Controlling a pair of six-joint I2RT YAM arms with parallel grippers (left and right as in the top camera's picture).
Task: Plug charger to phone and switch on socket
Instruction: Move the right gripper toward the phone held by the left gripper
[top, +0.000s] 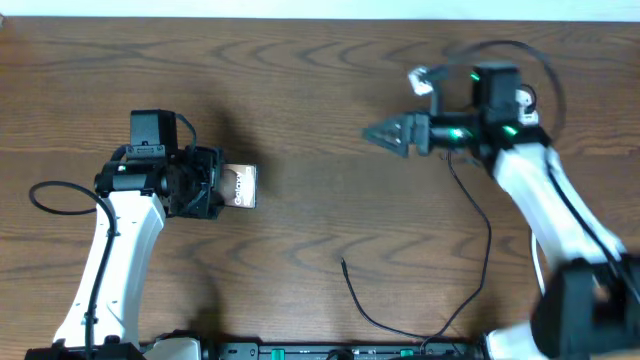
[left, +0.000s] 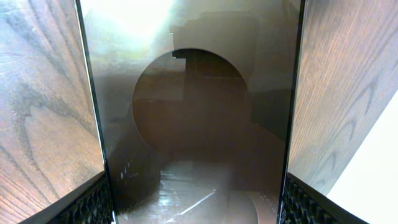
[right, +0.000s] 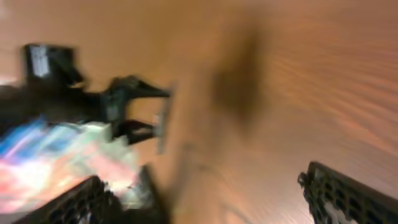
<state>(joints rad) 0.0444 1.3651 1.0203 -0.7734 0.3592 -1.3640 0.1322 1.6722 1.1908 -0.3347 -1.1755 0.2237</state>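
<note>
Overhead we note left gripper (top: 220, 187) clamping phone (top: 243, 187), glossy face filling its wrist view; right gripper (top: 378, 133) spread wide above wood-grain table (top: 320, 60).

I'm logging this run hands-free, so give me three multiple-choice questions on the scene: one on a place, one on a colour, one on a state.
1. Where is the charger's free tip? A. In the phone. B. On the table, held by nothing. C. In the right gripper.
2. The table's colour? A. White. B. Brown. C. Green.
3. The left gripper is: A. open. B. shut on the charger. C. shut on the phone.
Answers: 1 B, the tip lies on bare wood; 2 B, brown grain shows; 3 C, the phone fills the gap between its fingers.
</note>
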